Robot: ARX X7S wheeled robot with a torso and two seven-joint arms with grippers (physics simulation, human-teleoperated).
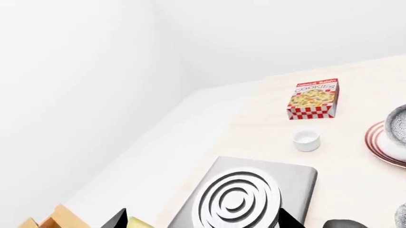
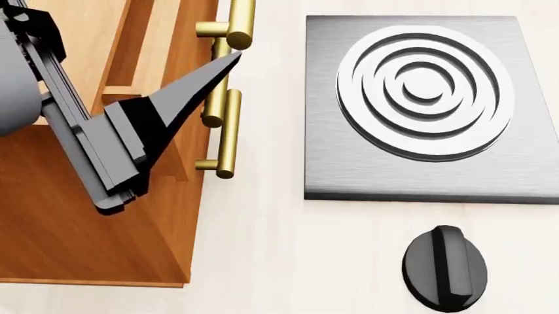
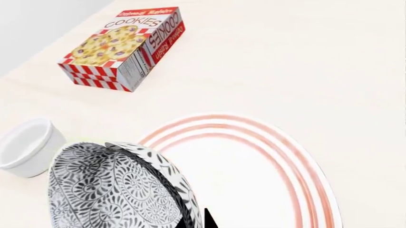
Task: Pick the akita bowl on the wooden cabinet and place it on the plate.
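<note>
Black-and-white patterned akita bowl (image 3: pixel 120 187): we log it tilted, over the near rim of the red-ringed plate (image 3: pixel 266 161), right pincer (image 3: pixel 206 219) clamped on its edge. White cup (image 3: pixel 25 147) just beside; cookie box (image 3: pixel 123 47) well apart, bare worktop (image 3: pixel 304 61) beyond. Left pincer (image 2: pixel 229 62) hangs off the wooden cabinet (image 2: pixel 78 229) edge by brass handles (image 2: pixel 225 131); its fingers stand wide apart.

Akita bowl (image 3: pixel 117 187) hides the right fingers; grip perhaps closed, unclear.

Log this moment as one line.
phase: placing | right gripper: holding akita bowl over plate | left gripper: empty, above wooden cabinet
</note>
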